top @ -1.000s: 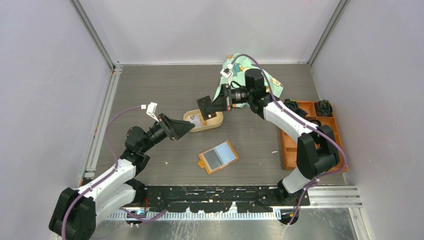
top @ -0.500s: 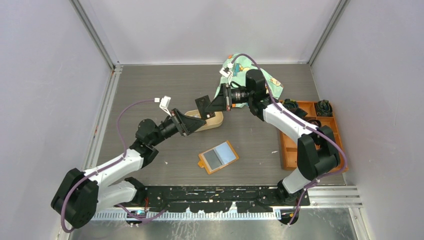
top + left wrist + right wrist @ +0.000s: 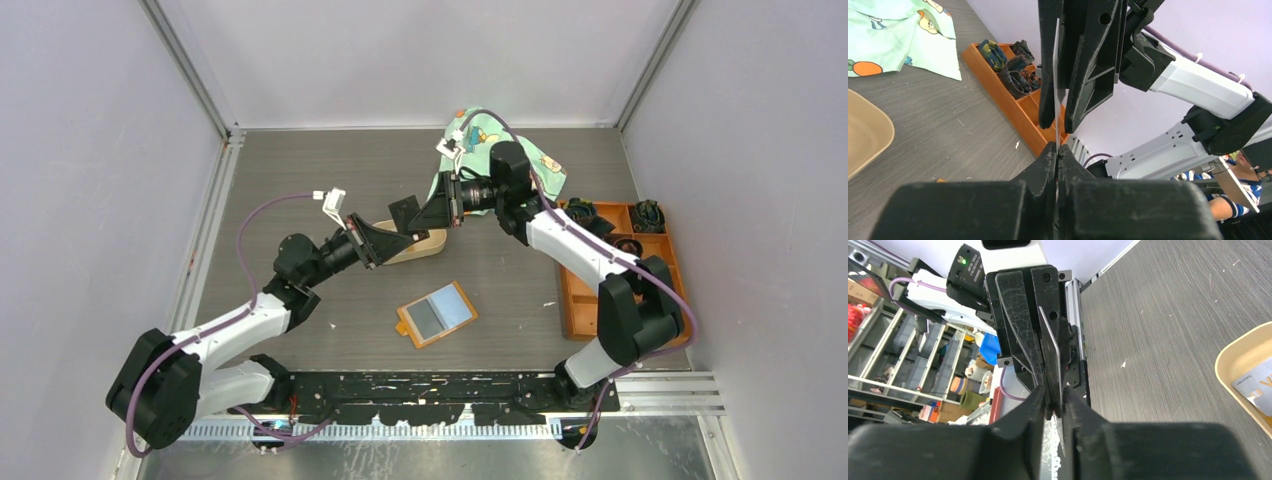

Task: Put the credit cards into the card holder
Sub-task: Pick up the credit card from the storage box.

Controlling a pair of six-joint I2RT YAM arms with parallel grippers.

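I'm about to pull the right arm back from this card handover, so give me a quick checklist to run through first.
1. Left gripper clamped on the credit card: ok, its fingers are shut on the card's edge.
2. Right gripper free of the card: cannot tell. The card stands between its fingers with only a slim gap.
3. Card clear of the table: ok, it is held in the air near the oval tray.
4. Card holder ready: ok, it lies open on the table, apart from both arms.
5. Tray emptied: not ok, another card lies in it.
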